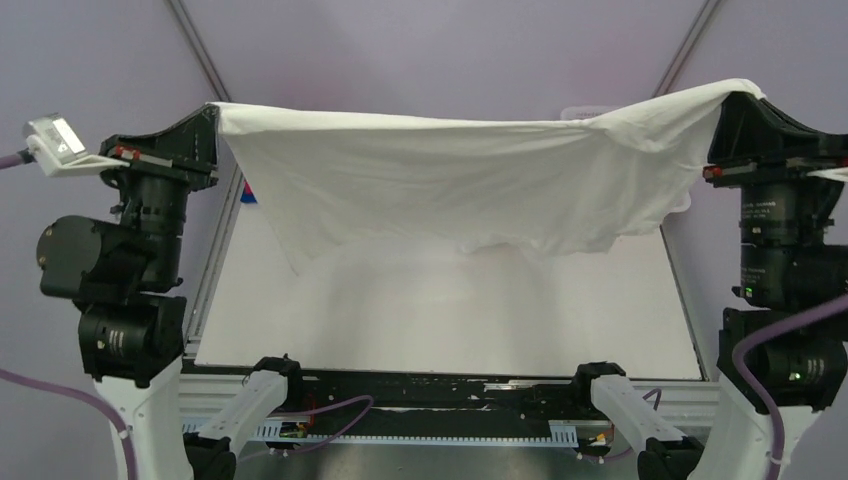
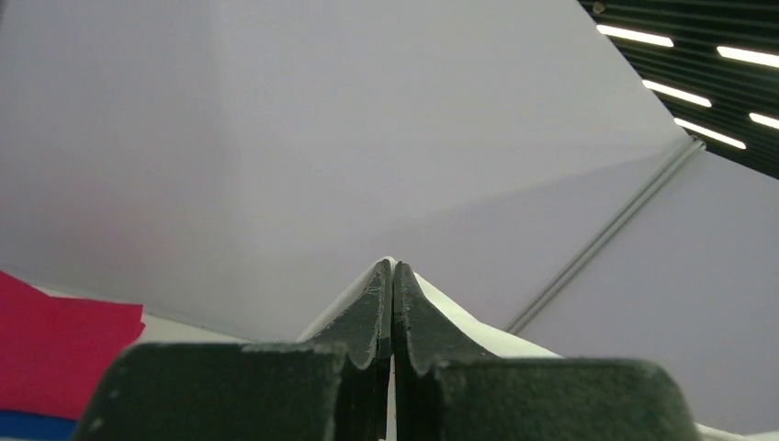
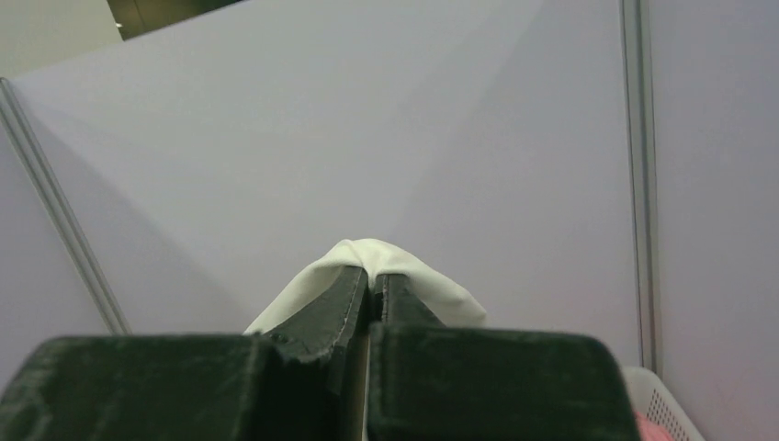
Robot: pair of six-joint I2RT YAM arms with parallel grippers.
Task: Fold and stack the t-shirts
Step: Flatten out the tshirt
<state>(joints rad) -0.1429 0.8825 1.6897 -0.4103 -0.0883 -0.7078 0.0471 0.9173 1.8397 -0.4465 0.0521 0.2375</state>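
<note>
Lighting is bright, even and diffuse. The raised white t-shirt (image 1: 450,180) casts a soft, faint shadow on the table (image 1: 440,330). Ceiling strip lights (image 2: 680,92) show top right in the left wrist view. The left gripper (image 2: 393,285) and right gripper (image 3: 372,285) render dark, near bases slightly soft.

No words, numbers or signs can be read in any of the views. A tiny pale mark is seen on the black body of the right arm (image 1: 772,206), but it is too small to be read. No letters are seen on the white shirt (image 1: 450,180).
</note>
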